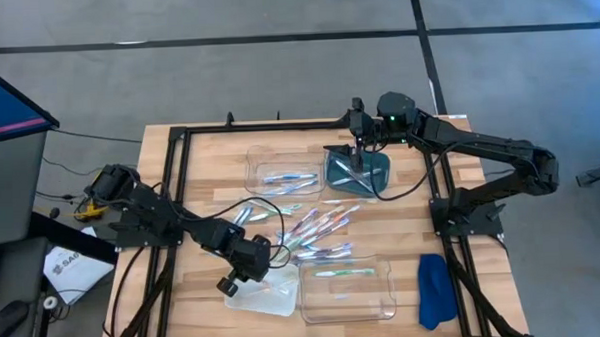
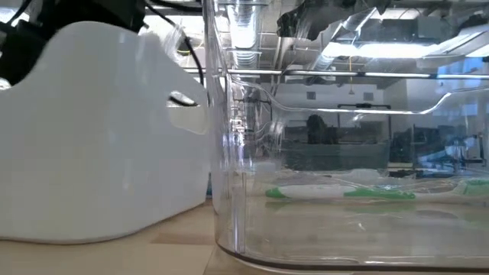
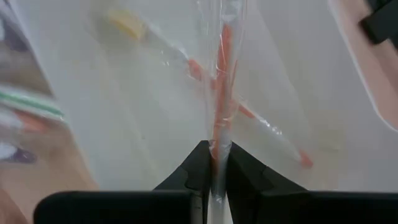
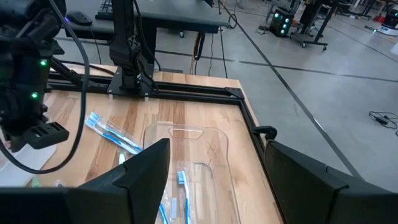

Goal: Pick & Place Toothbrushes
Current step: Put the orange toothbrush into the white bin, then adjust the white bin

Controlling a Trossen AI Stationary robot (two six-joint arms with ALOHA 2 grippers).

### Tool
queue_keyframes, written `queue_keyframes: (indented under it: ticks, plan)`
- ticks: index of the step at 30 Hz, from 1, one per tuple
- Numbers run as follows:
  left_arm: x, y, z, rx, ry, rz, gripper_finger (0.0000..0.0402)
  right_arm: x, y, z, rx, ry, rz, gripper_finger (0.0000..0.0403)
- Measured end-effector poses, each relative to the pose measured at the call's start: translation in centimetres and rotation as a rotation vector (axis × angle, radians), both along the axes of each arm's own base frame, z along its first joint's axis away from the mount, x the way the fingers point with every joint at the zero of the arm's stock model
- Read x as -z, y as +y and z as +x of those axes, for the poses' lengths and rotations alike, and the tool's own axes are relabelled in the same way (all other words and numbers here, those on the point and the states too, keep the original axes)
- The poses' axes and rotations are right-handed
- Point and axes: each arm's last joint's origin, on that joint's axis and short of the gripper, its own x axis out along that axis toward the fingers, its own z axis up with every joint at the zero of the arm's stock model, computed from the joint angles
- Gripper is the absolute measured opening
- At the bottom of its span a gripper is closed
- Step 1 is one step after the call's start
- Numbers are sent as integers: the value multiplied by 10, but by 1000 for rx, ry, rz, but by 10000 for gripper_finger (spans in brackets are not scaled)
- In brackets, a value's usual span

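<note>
we see the left gripper (image 3: 214,163) angled down over the white tray (image 1: 259,293), its fingers pinched on an orange toothbrush (image 3: 221,93) in a clear wrapper. the right gripper (image 4: 214,165) hangs wide apart, poised above the teal tray (image 1: 375,166), with the loose toothbrushes (image 1: 317,228) on the table between the two grippers.

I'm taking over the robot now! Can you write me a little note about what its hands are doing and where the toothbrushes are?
Left gripper: shut on an orange toothbrush, over the white tray.
Right gripper: open, over the teal tray.
Done: blue toothbrushes in the far clear tray, a green one in the near clear tray.
Left: the loose pile mid-table still needs sorting.
</note>
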Motion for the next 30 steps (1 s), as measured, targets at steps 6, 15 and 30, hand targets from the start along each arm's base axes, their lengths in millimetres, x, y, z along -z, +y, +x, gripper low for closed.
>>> queue_keyframes:
  ticks: [6,15,30]
  plan:
    - [1,0,1,-2,-21,6,27,0,0,0,1,-4,-2,255]
    - [1,0,1,2,-29,6,46,0,0,0,0,-1,-1,255]
    - [1,0,2,-17,-44,23,101,0,0,0,0,0,0,255]
